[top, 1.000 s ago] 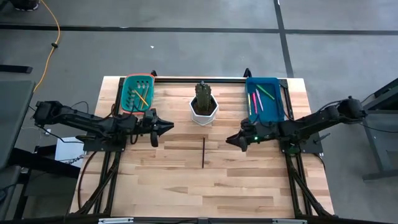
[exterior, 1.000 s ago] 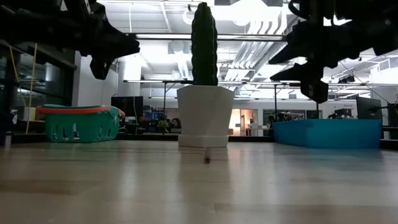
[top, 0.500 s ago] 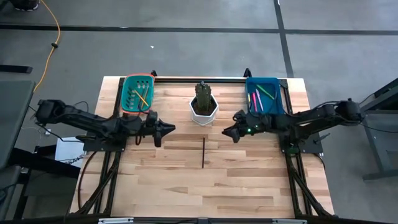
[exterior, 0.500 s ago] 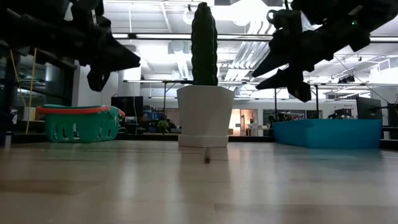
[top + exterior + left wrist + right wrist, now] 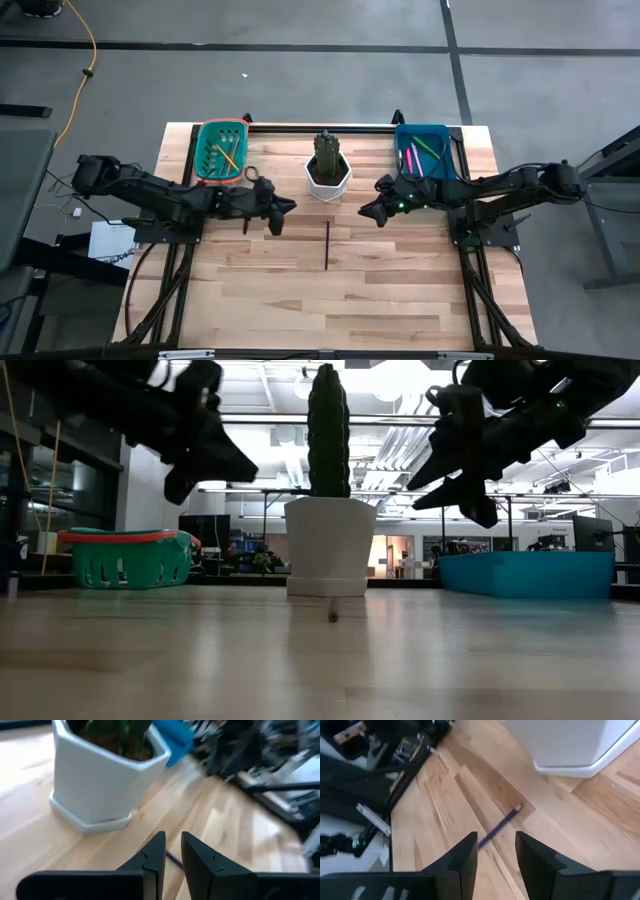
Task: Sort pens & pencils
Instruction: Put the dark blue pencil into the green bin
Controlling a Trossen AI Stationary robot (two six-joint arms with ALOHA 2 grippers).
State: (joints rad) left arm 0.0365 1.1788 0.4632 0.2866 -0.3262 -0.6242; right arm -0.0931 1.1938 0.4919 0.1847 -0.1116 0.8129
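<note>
- Pencil [image 5: 327, 245]: one dark stick lies alone on the bare table [image 5: 280, 300], in front of the pot [image 5: 328, 178] and between the two arms. It looks like the last loose piece, so I'd judge the sorting nearly done, with only this one left to pick up and drop off.
- Green basket [image 5: 221, 150], far left corner: it holds a few orange and yellow pencils [image 5: 226, 154]. The dark one presumably belongs here too.
- Left gripper [image 5: 289, 205]: it hangs above the table just left of the pot, aimed toward the middle. Its fingers stand a narrow gap apart with nothing between them.
- Pot: white, with a cactus [image 5: 328, 430], at the middle of the far side. It is not part of the sorting.
- Right gripper [image 5: 364, 212]: it hovers right of the pot, pointing at the pencil from above, fingers parted and empty.
- Blue bin [image 5: 427, 133], far right corner: pink and green pens [image 5: 412, 160] lie inside.
</note>
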